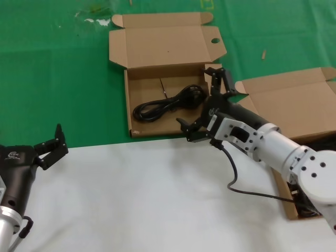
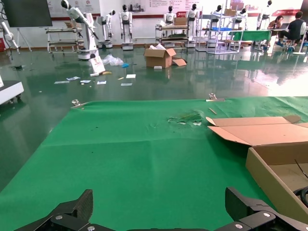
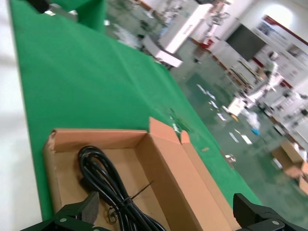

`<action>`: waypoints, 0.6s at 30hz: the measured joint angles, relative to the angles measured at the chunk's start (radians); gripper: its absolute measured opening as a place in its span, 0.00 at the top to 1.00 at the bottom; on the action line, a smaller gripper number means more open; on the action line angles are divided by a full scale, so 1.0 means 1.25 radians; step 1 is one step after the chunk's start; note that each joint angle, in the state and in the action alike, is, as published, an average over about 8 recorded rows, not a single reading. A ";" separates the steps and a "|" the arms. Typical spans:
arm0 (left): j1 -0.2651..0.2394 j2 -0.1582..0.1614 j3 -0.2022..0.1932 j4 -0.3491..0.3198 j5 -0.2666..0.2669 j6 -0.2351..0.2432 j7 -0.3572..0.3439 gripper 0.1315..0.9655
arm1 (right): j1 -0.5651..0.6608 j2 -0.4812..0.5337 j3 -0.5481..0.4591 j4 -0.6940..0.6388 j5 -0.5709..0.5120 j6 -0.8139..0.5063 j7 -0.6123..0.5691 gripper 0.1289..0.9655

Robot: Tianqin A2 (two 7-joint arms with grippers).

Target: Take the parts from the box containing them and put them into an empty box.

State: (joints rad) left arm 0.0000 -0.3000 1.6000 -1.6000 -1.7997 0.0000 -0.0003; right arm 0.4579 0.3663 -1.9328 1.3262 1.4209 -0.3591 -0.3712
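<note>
Box with holed lid flap (image 1: 157,113): open on the green mat, one coiled black power cable (image 1: 168,105) lying flat inside. Right gripper (image 1: 210,100): fingers spread wide, holding nothing, at that box's right wall, presumably just clear of the cable. Left gripper (image 1: 50,147): parked open over the white cloth; source box (image 1: 294,105) open at right, contents largely hidden.

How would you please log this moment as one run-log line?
right gripper: open, over holed-lid box right edge | power cable: coiled inside that box | left gripper: open, idle over white cloth | plain-lid box: right
</note>
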 joint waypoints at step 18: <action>0.000 0.000 0.000 0.000 0.000 0.000 0.000 0.00 | -0.136 -0.020 0.099 0.081 0.112 0.106 0.110 0.00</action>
State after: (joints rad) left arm 0.0000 -0.3000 1.6000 -1.6000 -1.7998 0.0000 -0.0001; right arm 0.2882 0.3417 -1.8096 1.4275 1.5611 -0.2262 -0.2339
